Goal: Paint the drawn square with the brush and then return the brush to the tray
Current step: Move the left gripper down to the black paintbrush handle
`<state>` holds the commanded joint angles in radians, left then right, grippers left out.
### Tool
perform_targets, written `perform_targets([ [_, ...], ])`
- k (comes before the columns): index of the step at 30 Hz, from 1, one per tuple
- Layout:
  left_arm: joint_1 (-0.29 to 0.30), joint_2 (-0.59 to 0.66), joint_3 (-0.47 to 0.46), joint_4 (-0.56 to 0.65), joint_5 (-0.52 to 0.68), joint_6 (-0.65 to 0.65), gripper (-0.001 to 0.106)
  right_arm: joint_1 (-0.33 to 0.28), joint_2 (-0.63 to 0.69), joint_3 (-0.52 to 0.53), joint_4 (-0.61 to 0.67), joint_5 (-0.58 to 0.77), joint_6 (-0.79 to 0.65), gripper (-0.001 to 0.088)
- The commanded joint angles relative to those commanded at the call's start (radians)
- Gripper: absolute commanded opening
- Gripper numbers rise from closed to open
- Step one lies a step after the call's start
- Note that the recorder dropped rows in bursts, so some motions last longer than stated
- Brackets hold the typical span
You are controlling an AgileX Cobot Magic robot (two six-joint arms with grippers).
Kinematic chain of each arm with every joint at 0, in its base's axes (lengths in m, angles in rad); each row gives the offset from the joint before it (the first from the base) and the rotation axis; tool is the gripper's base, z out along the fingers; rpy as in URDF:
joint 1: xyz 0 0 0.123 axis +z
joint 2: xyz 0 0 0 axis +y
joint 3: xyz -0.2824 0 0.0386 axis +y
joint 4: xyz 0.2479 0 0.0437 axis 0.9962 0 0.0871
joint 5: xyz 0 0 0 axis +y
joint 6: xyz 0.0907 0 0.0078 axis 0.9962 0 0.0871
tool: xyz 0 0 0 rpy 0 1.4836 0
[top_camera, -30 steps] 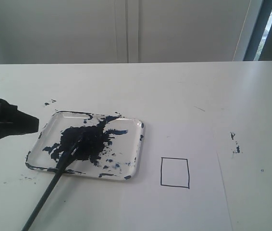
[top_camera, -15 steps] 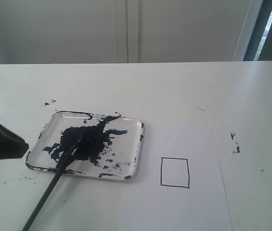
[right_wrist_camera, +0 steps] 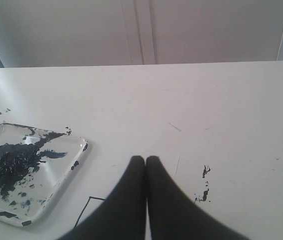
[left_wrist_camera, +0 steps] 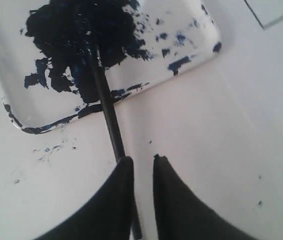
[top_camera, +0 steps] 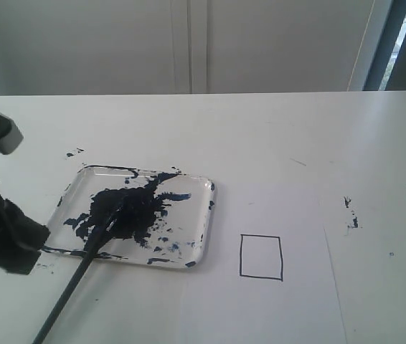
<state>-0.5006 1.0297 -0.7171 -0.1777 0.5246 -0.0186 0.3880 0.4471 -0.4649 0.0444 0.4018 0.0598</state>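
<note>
Exterior view: brush [top_camera: 81, 269] lies with its tip inside the tray [top_camera: 209, 215], handle out over the tray's near rim toward the table's [top_camera: 296, 129] front edge. The square [top_camera: 261, 256] is unpainted. Left arm [top_camera: 2, 236] sits low by the tray's left end.
Left wrist view: left gripper [left_wrist_camera: 140, 161] jaws slightly apart over the handle, seemingly not clamped. Brush looks light, stiff, thin. Grab the bare handle, clear of the wet tip.
Right wrist view: right gripper [right_wrist_camera: 145, 159] jaws together, empty, near the square.
</note>
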Motion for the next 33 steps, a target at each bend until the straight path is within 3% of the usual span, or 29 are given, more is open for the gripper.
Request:
perform_targets([
  [4,0.000,0.039,0.000,0.000,0.051,0.078,0.023,0.000,0.000,0.000,0.000,0.000,0.000,0.0000],
  [11,0.000,0.155,0.000,-0.034,0.068,0.148,0.043,0.000,0.000,0.000,0.000,0.000,0.000,0.0000],
  [19,0.000,0.263,0.000,-0.076,0.075,0.148,0.044,0.000,0.000,0.000,0.000,0.000,0.000,0.0000],
  [26,0.000,0.308,0.036,0.065,0.016,0.009,0.044,0.000,0.000,0.000,0.000,0.000,0.000,0.0000],
  [33,0.000,0.310,0.115,0.048,-0.140,-0.055,0.044,0.000,0.000,0.000,0.000,0.000,0.000,0.0000],
])
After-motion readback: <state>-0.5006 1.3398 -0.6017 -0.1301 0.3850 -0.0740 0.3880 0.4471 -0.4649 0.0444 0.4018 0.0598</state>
